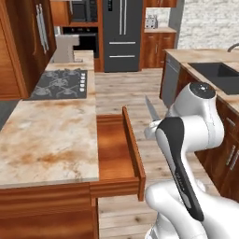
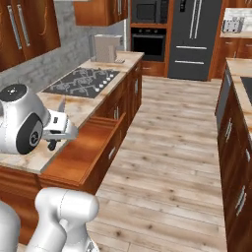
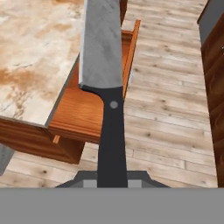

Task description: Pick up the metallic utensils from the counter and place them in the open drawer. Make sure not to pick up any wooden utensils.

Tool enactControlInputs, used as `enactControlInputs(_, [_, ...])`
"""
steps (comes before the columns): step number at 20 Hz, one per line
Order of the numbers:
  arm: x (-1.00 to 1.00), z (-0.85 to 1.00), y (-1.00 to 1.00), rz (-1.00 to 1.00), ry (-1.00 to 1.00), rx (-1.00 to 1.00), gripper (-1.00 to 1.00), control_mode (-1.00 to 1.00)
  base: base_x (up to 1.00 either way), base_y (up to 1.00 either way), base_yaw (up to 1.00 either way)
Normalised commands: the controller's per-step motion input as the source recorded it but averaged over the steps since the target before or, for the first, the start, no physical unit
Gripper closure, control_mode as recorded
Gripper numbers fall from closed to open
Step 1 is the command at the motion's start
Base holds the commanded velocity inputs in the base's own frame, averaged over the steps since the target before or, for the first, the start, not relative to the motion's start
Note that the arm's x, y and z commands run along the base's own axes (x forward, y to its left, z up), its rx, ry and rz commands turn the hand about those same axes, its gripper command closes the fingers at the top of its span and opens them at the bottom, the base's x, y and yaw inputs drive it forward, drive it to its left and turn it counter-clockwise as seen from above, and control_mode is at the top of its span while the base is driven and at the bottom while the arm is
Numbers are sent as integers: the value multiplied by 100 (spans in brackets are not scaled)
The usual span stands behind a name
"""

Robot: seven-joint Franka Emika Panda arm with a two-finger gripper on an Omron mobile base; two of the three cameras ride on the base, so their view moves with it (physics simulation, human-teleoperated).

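You have one knife (image 3: 105, 65), one open drawer (image 1: 114, 154), one counter (image 1: 46, 135), one cooktop (image 1: 60, 84), one fridge (image 1: 122, 32) and one wall oven (image 2: 149, 42).

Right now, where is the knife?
The knife is clamped in the gripper, held up in the air near the open drawer, with its blade showing beside the counter edge in the hand view.

counter (image 1: 46, 135): cooktop (image 1: 60, 84) | open drawer (image 1: 114, 154): bare wood bottom
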Motion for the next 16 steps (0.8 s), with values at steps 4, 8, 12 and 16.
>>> enactControlInputs(4, [0,0,0,0,0,0,100,100,-7,2,-30])
enactControlInputs(8, [0,0,0,0,0,0,100,100,0,19,-30])
enactControlInputs(12, [0,0,0,0,0,0,100,100,0,21,-21])
enactControlInputs(16, [0,0,0,0,0,0,100,100,0,25,-16])
